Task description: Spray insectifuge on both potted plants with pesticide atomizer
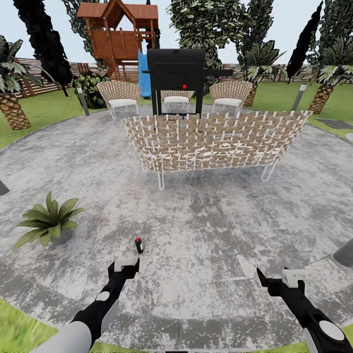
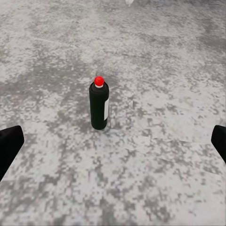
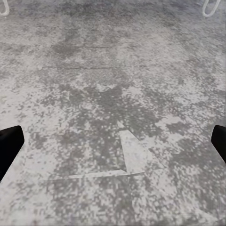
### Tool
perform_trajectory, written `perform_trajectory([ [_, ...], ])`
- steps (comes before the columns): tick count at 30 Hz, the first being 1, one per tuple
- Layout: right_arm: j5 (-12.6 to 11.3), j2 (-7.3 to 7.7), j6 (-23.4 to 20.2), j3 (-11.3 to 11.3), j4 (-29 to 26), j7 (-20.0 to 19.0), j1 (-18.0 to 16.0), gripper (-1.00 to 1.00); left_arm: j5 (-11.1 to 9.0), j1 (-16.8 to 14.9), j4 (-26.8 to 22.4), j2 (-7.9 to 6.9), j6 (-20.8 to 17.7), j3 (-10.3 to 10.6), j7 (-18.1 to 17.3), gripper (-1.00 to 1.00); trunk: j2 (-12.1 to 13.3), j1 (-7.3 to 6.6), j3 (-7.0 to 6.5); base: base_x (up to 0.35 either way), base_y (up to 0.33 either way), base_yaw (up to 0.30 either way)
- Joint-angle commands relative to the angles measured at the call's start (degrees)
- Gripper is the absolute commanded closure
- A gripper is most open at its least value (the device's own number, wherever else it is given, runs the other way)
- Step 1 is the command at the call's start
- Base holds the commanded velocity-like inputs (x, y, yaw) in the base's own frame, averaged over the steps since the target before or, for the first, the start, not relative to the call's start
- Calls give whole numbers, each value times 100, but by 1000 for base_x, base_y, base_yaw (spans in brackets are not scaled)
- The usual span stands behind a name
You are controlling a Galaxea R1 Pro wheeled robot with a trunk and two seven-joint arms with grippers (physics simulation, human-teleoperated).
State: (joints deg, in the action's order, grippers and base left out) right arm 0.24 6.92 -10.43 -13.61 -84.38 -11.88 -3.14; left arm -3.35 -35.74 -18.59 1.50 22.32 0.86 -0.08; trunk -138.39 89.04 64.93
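Note:
The pesticide atomizer [image 1: 139, 244] stands upright on the round grey patio [image 1: 206, 230]. It is a small dark green bottle with a red cap and a white label, clearer in the left wrist view [image 2: 99, 107]. My left gripper [image 1: 128, 267] is just short of it and open, its black fingers [image 2: 9, 146] spread wide with the atomizer ahead between them, untouched. One potted plant [image 1: 49, 223], a low green rosette in a grey pot, sits on the patio to the left. My right gripper [image 1: 279, 277] hangs open over bare paving, fingers [image 3: 9, 143] apart.
A wicker sofa [image 1: 215, 142] crosses the middle of the patio, with a black grill [image 1: 176, 78] and wicker chairs [image 1: 119, 95] behind it. Palms [image 1: 12, 105] and lawn ring the paving. A grey object [image 1: 345, 252] stands at the right edge.

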Motion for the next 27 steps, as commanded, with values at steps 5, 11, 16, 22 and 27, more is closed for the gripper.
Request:
perform_trajectory([
  [5,2,0,-37,-10,-5,-34,-3,-100,-35,-3,5,0,18,10,-1,-100,-204,109,95,0,0,0],
  [11,2,1,-38,-10,-8,-34,-3,-100,-35,-3,11,0,18,13,-1,-100,-444,241,202,0,0,0],
  [16,2,2,-46,-10,-8,-34,-3,-100,-35,-3,14,0,18,11,-1,-100,-490,273,309,0,0,0],
  [22,2,1,-47,-10,-8,-34,-3,-100,-35,-3,14,0,18,12,-1,-100,-495,284,398,0,0,0],
  [27,2,1,-55,-10,-8,-34,-3,-100,-35,-3,14,0,18,14,-1,-100,-495,284,398,0,0,0],
])
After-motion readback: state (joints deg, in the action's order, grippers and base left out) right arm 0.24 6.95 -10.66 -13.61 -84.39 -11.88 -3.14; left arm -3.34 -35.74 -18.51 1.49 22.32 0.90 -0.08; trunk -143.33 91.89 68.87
